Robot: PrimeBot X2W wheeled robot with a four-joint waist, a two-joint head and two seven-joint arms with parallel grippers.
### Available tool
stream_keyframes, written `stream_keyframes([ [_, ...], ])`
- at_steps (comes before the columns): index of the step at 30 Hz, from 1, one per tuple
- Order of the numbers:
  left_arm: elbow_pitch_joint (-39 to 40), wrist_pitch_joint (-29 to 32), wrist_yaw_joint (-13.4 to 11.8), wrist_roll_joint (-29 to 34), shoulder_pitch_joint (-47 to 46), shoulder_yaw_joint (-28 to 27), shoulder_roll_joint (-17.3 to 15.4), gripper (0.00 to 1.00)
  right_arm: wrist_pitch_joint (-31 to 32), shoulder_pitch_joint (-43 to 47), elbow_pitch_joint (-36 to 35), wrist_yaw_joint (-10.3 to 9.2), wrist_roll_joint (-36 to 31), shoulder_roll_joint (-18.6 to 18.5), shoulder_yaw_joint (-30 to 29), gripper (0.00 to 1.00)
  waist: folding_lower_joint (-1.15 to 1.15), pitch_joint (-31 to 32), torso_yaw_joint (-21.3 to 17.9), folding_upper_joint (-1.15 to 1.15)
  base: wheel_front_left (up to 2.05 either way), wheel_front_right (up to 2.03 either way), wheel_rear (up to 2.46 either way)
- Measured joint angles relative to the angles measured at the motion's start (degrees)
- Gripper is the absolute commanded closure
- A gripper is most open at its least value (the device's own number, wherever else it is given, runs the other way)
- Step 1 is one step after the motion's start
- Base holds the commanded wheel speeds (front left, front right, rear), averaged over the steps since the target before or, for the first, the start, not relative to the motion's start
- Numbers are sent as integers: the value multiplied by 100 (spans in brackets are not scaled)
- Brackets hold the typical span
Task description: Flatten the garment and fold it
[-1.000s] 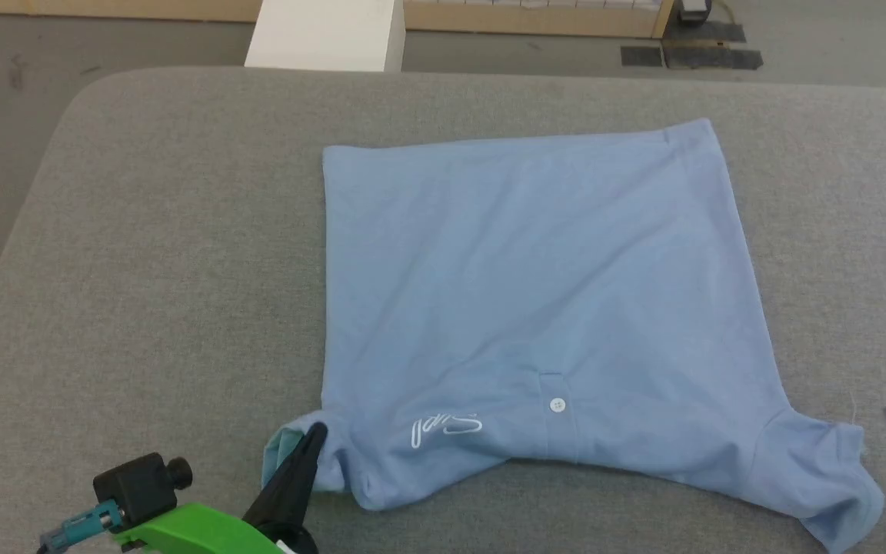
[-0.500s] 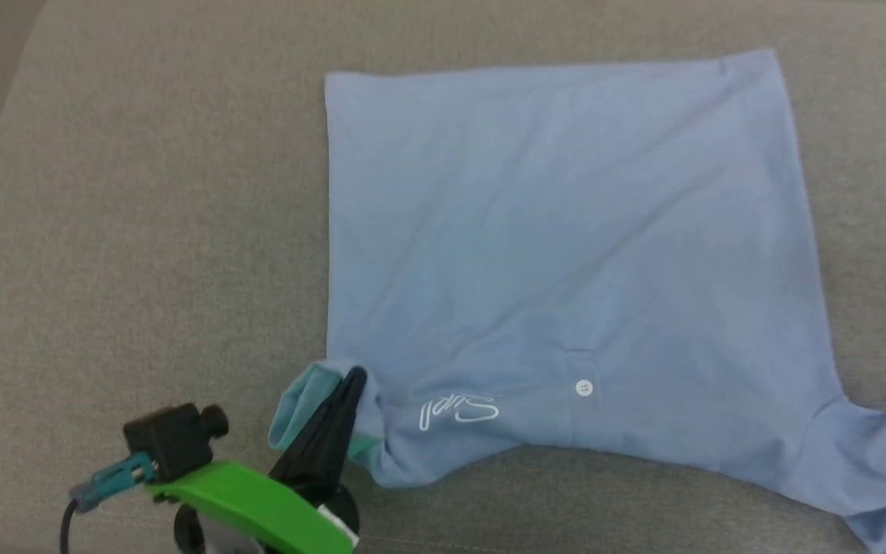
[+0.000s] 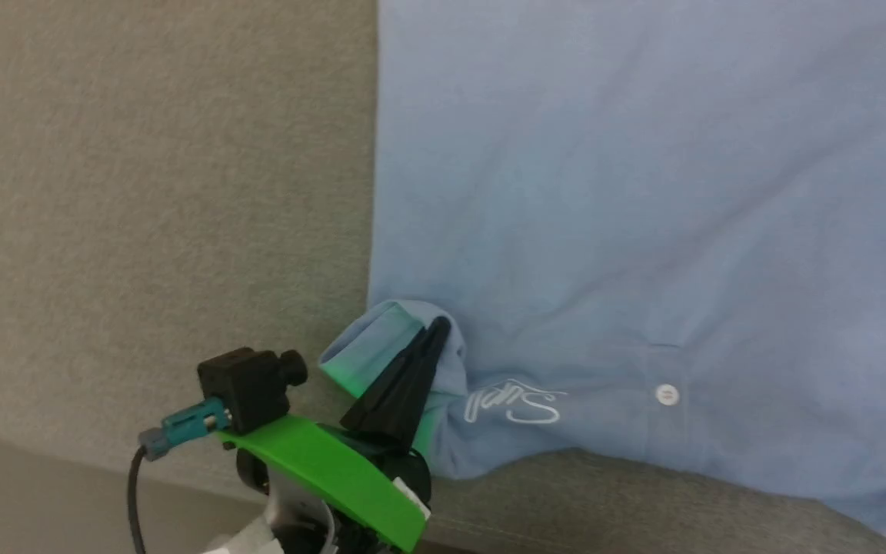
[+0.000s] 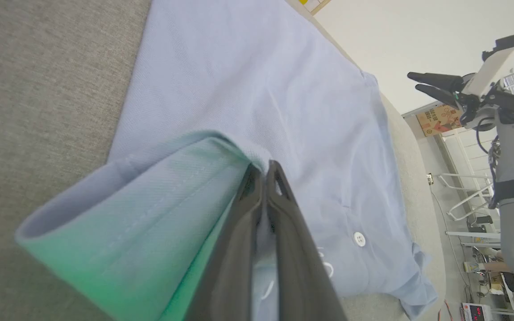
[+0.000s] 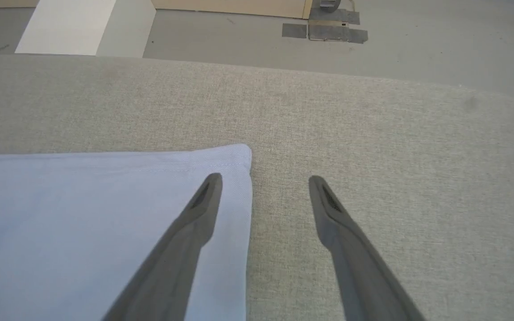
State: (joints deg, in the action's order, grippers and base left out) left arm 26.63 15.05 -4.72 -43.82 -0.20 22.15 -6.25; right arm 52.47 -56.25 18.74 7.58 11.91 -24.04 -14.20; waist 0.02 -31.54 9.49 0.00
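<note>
The grey fabric-covered table [image 3: 143, 192] carries everything, and its rounded near left corner shows in my head view. The garment [image 3: 643, 192], a light blue polo shirt, lies spread front up over the table. Its collar end is toward the near edge and its hem toward the far edge, with the body mostly flat and a few soft creases.

My left jaws are clamped together on the garment's sleeve [image 3: 381, 346] near the table's near left corner. Both dark fingers [image 4: 279, 232] are pressed on the cloth just inside the cuff. The sleeve is raised off the table there, its opening gaping and showing the paler inside.

My right jaws stand wide apart above a far hem corner [image 5: 234, 160] of the garment. One finger [image 5: 199, 209] is over the cloth and the other over bare table. I cannot tell whether either touches down.

Just beside the held sleeve is the small white script logo [image 3: 516, 404]. The white button [image 3: 667, 395] sits a little farther along the placket.
</note>
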Motion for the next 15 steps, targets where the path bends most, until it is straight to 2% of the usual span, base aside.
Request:
stream_keyframes([
  [10, -169, -57, 75, -1, -135, 168, 73, 100, 214, -8, 346, 0, -413, -71, -352, 0, -1, -389, 643, 0, 0, 0, 0],
  [11, -178, -58, 90, -1, -135, 167, 76, 100, 254, -8, 357, 0, -425, -47, -426, 51, -1, -413, 689, 0, 0, 0, 0],
  [12, -177, -58, 91, -1, -135, 164, 76, 100, 258, -12, 344, -1, -432, -30, -474, 95, -1, -436, 715, 0, 0, 0, 0],
  [13, -176, -62, 91, -1, -135, 153, 76, 100, 260, -16, 312, -1, -446, -29, -499, 100, -1, -467, 738, 0, 0, 0, 0],
  [15, -181, -93, 90, -1, -136, 119, 76, 100, 265, -21, 242, -1, -454, -13, -497, 100, -1, -510, 741, 0, 0, 0, 0],
])
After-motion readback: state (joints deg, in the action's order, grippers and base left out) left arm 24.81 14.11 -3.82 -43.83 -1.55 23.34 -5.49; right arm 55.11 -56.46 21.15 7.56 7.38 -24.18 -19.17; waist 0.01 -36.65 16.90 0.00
